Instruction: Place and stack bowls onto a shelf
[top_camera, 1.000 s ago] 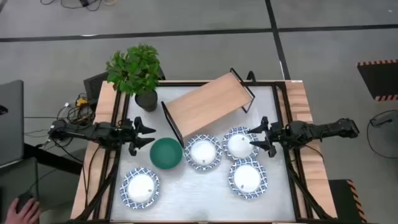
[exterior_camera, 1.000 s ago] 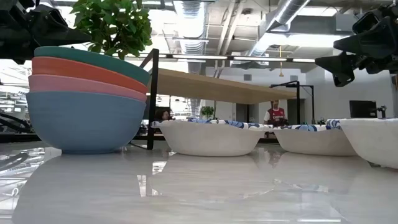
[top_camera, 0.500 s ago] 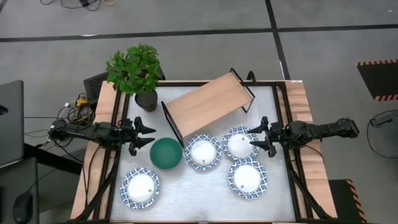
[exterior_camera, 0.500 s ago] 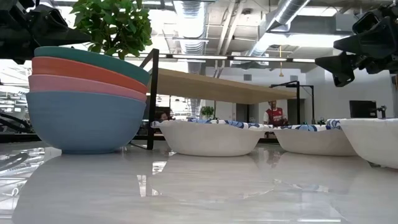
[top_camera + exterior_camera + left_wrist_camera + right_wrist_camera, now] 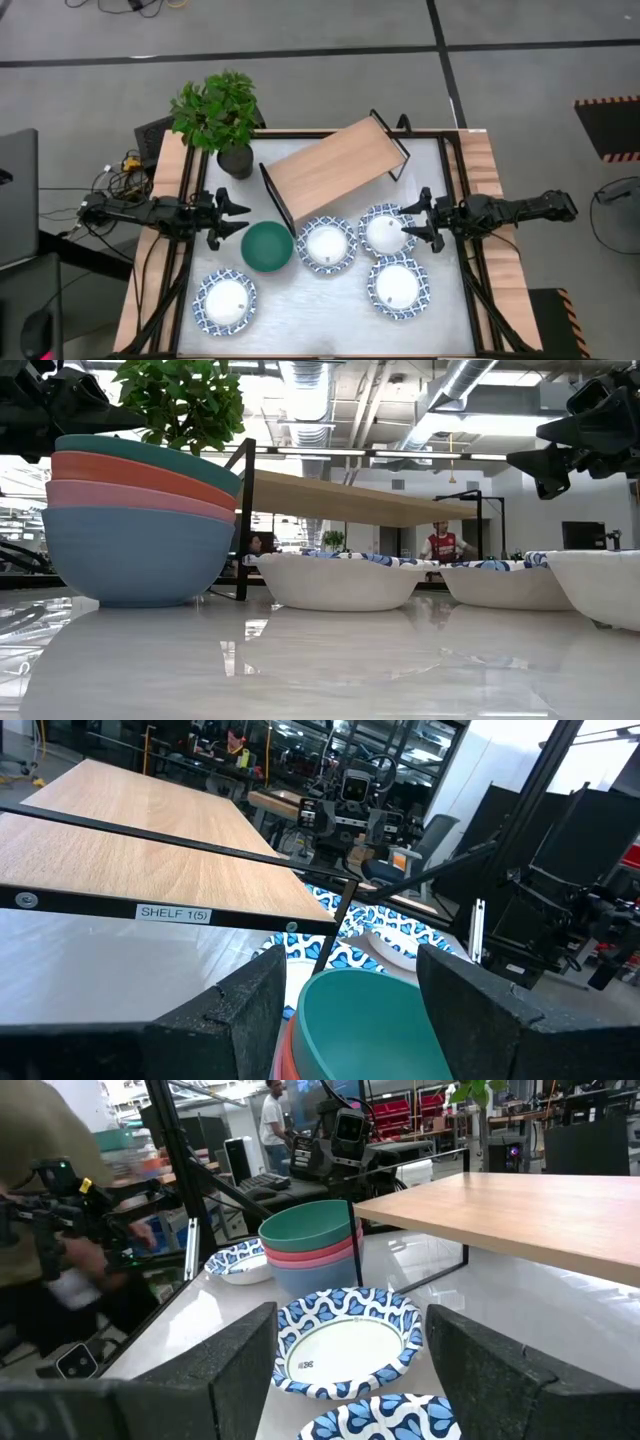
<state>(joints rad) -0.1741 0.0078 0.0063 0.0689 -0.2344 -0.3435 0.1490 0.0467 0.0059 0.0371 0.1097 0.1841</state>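
Note:
A stack of plain bowls with a green one on top (image 5: 267, 246) stands on the table left of centre; the low view shows its green, orange-red, pink and blue layers (image 5: 140, 520). Four white bowls with blue patterned rims rest on the table: one near left (image 5: 226, 301), one in the middle (image 5: 326, 244), two at right (image 5: 387, 232) (image 5: 397, 287). The light-wood shelf (image 5: 333, 167) stands on black end frames at the back. My left gripper (image 5: 238, 218) is open, left of the stack. My right gripper (image 5: 413, 216) is open, beside the right bowl.
A potted green plant (image 5: 220, 115) stands at the table's far left corner, beside the shelf's left end. Wooden side rails (image 5: 487, 180) border the table. A person (image 5: 440, 544) stands far off in the room behind.

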